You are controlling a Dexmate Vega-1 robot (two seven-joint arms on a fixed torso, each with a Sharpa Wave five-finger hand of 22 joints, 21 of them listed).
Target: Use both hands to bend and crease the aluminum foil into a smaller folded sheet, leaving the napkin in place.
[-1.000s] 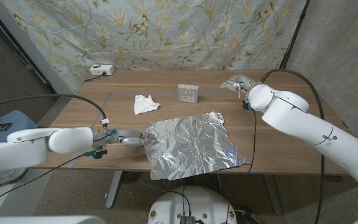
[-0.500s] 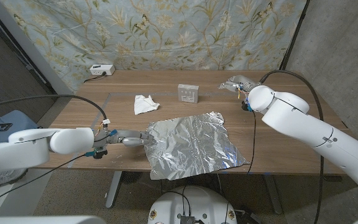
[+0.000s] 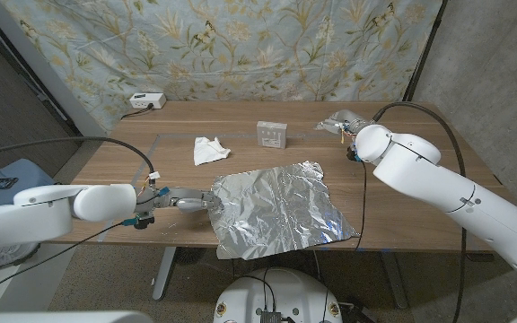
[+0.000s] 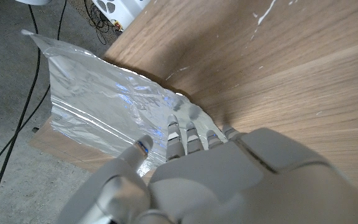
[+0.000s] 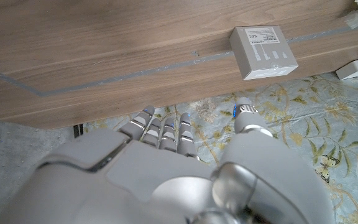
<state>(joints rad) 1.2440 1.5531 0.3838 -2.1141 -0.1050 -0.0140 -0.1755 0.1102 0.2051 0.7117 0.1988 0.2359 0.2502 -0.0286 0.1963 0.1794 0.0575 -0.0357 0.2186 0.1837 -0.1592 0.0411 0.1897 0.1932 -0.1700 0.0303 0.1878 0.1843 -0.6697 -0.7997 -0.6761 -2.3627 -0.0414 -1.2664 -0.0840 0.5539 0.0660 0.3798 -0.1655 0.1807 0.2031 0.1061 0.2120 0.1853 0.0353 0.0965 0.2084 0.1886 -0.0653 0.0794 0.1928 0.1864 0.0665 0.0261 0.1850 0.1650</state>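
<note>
Head view: napkin (image 3: 209, 149), small box (image 3: 272, 135) behind foil (image 3: 278, 209).

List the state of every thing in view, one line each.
Foil: unfolded, crinkled, lying flat, near edge overhanging the table.
Napkin: crumpled, apart from the foil.
White box: standing upright beyond the foil.
Left robot hand: fingertips at the foil's left edge; hand open.
Right robot hand: raised over the table's far right, holding nothing.
</note>
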